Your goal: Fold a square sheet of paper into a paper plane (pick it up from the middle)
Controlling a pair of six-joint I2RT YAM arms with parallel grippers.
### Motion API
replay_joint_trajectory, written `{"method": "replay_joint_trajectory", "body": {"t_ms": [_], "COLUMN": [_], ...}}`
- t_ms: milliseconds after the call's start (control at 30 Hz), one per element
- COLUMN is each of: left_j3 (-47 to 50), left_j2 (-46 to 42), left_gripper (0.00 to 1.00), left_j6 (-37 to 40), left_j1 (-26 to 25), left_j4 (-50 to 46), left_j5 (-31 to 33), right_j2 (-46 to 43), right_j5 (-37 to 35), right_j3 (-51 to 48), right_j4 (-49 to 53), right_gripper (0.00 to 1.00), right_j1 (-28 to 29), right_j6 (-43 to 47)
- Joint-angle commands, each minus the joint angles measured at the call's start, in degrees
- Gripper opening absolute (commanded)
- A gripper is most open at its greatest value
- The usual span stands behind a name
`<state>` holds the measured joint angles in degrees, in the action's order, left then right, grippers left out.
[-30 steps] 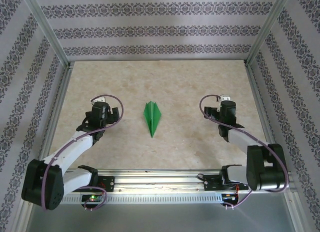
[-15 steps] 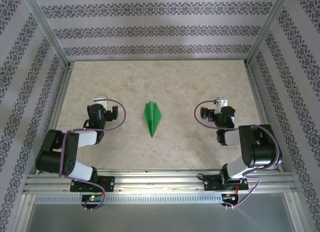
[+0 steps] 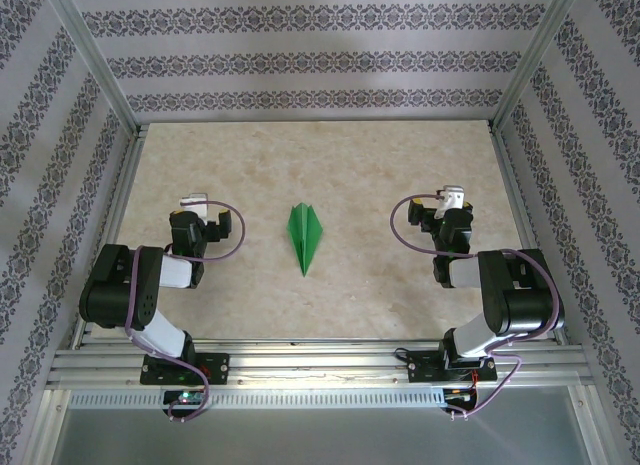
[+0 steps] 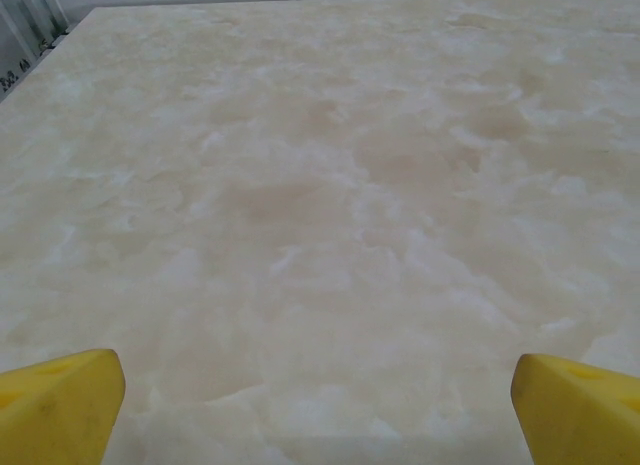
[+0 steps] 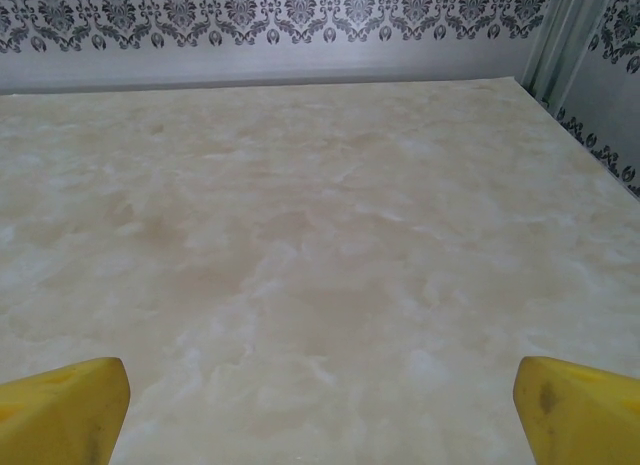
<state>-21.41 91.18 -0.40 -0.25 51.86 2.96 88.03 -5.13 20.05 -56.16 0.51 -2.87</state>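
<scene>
Lying flat mid-desk [image 3: 380, 165]: green paper plane [image 3: 304, 236], slim tip toward the near edge, well apart from both hands. Flanking it, left hand [image 3: 205, 223] and right hand [image 3: 440, 220], yellow fingertips [image 4: 60, 405] spread wide, gripping nothing.

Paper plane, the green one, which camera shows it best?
The top external view: the paper plane lies whole in the middle of the table, tapering toward the near edge, with nothing covering it. The two wrist views look across marbled tabletop past their own yellow fingertips.
</scene>
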Motion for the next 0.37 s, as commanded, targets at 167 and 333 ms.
{"method": "replay_joint_trajectory", "body": {"t_ms": [167,333], "left_j3": [-0.3,-0.3], "left_j2": [-0.1,0.0], "left_gripper": [0.99,1.00], "left_j6": [-0.7,-0.7], "left_j1": [0.5,0.6], "left_j4": [3.1,3.1], "left_j5": [-1.1,-1.1], "right_j2": [0.1,0.0], "right_j5": [2.4,3.1], "right_j3": [0.8,0.3], "right_j4": [-0.3,-1.1], "right_gripper": [0.98,0.98], "right_j1": [0.3,0.3], "right_j6": [0.3,0.6]}}
